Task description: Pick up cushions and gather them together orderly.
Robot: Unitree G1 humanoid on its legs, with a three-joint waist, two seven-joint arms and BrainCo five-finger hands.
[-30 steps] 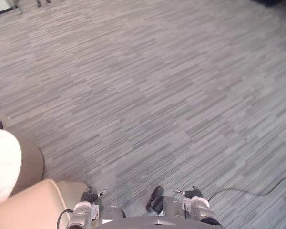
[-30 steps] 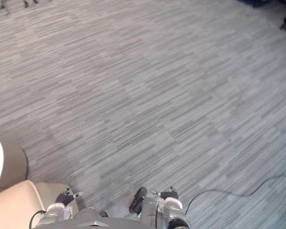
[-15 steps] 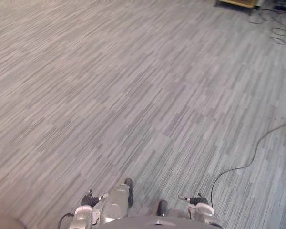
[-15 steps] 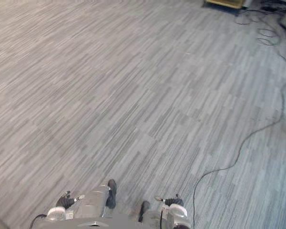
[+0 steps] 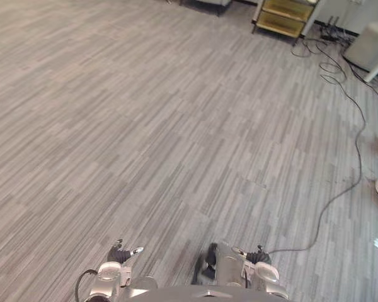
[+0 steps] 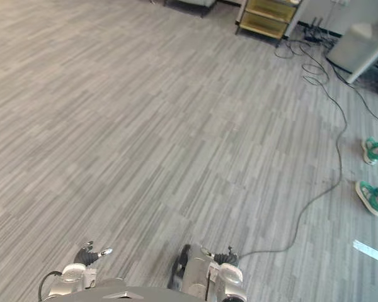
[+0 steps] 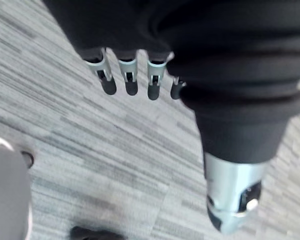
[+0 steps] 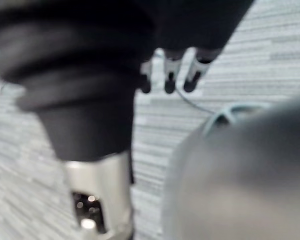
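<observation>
My left hand [image 5: 118, 255] hangs low at the bottom edge of the eye views, over the grey striped carpet [image 5: 176, 126]. In the left wrist view its fingers [image 7: 130, 80] point straight down at the carpet and hold nothing. My right hand [image 5: 256, 257] hangs lower, a little to the right. Its fingers [image 8: 170, 76] are likewise straight with nothing in them.
A yellow low cabinet [image 5: 285, 15] stands at the far edge of the room. A white box [image 5: 370, 45] sits at the far right. Black cables [image 5: 351, 126] trail across the carpet on the right. A person's green shoes [image 6: 373, 151] stand at the right edge.
The camera has swung to the right: the beige seat at the lower left has left the picture, and the cabinet, cables and shoes have come in. Both hands still hang low.
</observation>
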